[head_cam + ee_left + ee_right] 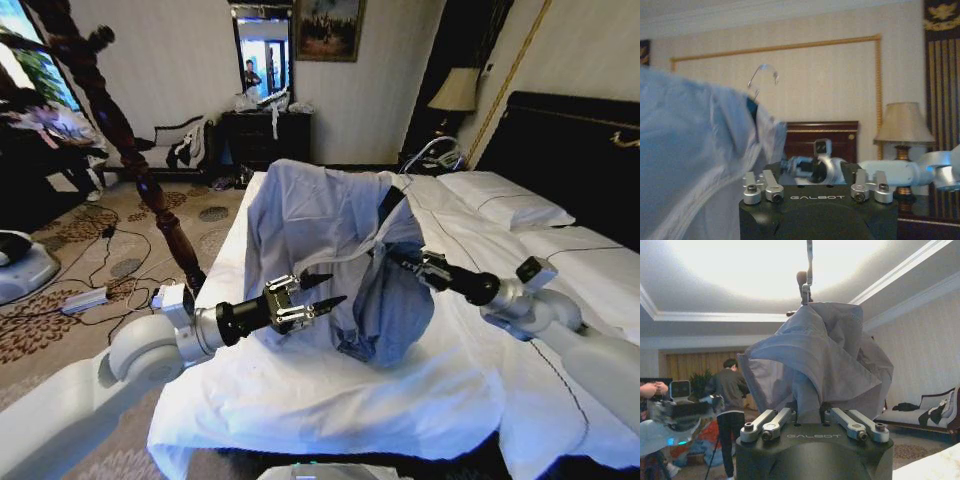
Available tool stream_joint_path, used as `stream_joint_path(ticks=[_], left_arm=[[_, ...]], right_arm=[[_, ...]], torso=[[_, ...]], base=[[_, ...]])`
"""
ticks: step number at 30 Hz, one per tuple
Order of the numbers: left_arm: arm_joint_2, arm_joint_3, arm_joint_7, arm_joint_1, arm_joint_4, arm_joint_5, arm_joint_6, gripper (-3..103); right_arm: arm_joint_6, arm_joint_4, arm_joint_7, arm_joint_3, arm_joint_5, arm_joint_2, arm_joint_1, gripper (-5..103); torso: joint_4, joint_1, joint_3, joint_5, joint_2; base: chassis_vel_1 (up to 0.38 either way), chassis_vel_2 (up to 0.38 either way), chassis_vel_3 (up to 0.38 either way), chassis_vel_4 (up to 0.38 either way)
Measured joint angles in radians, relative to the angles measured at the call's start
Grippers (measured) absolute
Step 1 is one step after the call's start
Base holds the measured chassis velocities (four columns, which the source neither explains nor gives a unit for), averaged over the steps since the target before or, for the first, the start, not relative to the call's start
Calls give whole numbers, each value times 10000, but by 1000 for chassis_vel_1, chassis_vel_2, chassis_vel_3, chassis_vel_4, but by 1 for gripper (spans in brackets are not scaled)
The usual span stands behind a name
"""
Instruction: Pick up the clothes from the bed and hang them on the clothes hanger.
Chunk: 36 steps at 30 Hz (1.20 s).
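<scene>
Grey-blue clothes [320, 250] pinched between right fingers [398, 258]

My head cam looks down over the bed [330, 400]. Left wrist cam faces the lamp [903, 125] wall; right wrist cam tilts toward the ceiling. All three catch the clothes [320, 240], close up.

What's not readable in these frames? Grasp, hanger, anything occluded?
- Right gripper: fingertips buried in the light grey-blue shirt, head view; right wrist view shows fabric covering them too.
- Thin whitish clothes hanger: hook visible, shoulders hidden under shirt.
- Left gripper: open beside the shirt; contact unclear.
</scene>
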Motion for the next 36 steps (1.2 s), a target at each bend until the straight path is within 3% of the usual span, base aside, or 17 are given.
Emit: stream_joint_path(ticks=[1, 4, 5, 9, 15, 17, 20, 27, 31, 36], left_arm=[[0, 0, 0, 0, 0, 0, 0, 68], [192, -661, 185, -392, 49, -655, -6, 84], [288, -892, 189, -518, 152, -801, -6, 84], [706, -1398, 427, -760, 599, -970, -23, 98], [1885, -1213, 1281, -1661, 1392, -935, -63, 100], [1960, -1192, 1339, -1698, 1437, -914, -65, 100], [2498, -1067, 1993, -1773, 1758, -547, -134, 100], [2832, -897, 2768, -1573, 2035, 159, -156, 100], [3019, -518, 3635, -1226, 2391, 1302, -160, 100], [2985, -307, 3978, -1065, 2575, 1870, -159, 100]], right_arm=[[0, 0, 0, 0, 0, 0, 0, 17], [29, -186, -328, -6, -432, 50, -32, 17], [46, -220, -469, -19, -627, 54, -41, 17], [132, -260, -963, -110, -1169, 128, -37, 17], [153, -129, -1609, -286, -2491, 314, 18, 17], [153, -116, -1659, -288, -2619, 313, 13, 17], [172, -8, -2094, -277, -3663, 249, -123, 17], [165, 72, -2299, -267, -4115, 232, -225, 17], [4, 171, -2493, -268, -4429, 230, -221, 17], [-68, 282, -2671, -299, -4887, 255, -306, 17]], torso=[[0, 0, 0, 0, 0], [-1, 0, 0, 0, 0], [-1, 0, 0, 2, 0], [-1, 0, 1, -1, 0], [-1, 0, 0, 1, 0], [-1, 0, 0, 0, 0], [1, 0, 0, -1, 0], [0, 0, 0, -1, 0], [0, 0, 1, -1, 0], [1, 0, 0, -2, 1]], base=[[0, 0, 0, 0], [0, 0, 0, 0], [0, 0, 0, 0], [0, 0, 0, 0], [0, 0, 0, 0], [0, 0, 0, 0], [0, 0, 0, 0], [0, 0, 0, 0], [0, 0, 0, 0], [0, 0, 0, 0]])
